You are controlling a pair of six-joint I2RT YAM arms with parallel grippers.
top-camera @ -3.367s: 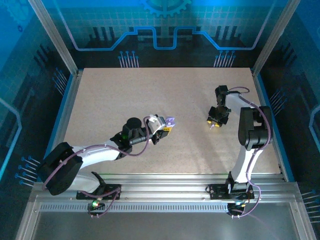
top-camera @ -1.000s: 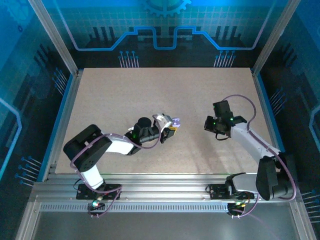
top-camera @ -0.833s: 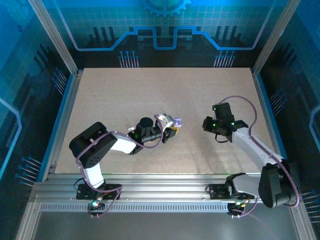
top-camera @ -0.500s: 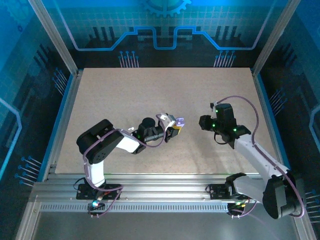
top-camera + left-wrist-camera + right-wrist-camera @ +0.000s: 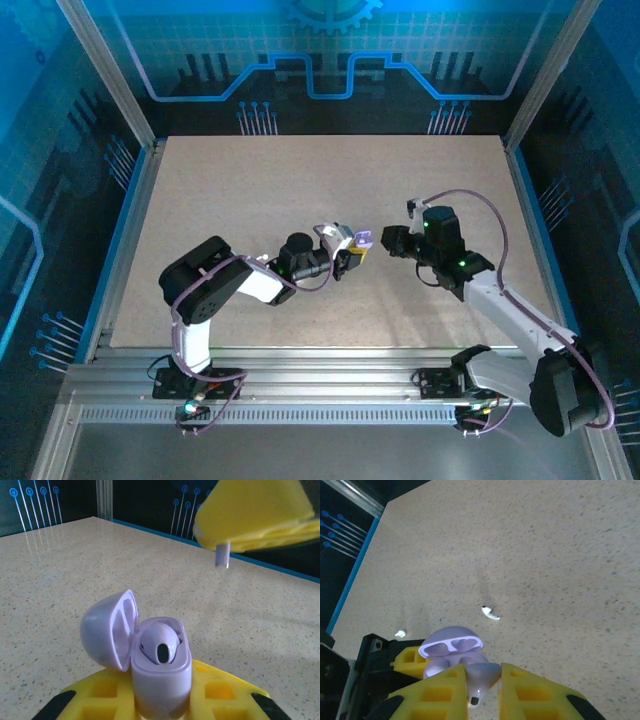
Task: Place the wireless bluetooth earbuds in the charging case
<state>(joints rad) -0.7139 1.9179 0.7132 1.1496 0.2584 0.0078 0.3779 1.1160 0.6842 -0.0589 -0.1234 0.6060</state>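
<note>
The lilac charging case (image 5: 161, 680) stands upright between the yellow fingers of my left gripper (image 5: 161, 702), which is shut on it. Its lid (image 5: 107, 630) hangs open to the left, and one earbud (image 5: 159, 642) sits in the socket nearer my left wrist. My right gripper (image 5: 482, 682) is shut on the other earbud (image 5: 482, 675), stem pointing down. From the left wrist, that stem (image 5: 222, 556) pokes out below the right gripper's yellow fingers (image 5: 252, 512), above and right of the case. From above, the case (image 5: 362, 239) and right gripper (image 5: 388, 240) are close together at mid-table.
Two tiny white pieces lie on the speckled tabletop beyond the case, one (image 5: 490, 613) ahead of it and one (image 5: 399, 633) to its left. A blue-lit frame and rail (image 5: 130, 210) border the table (image 5: 300, 180).
My right gripper has swung left with its earbud, closing on the case. The left gripper has edged right and down with the case.
</note>
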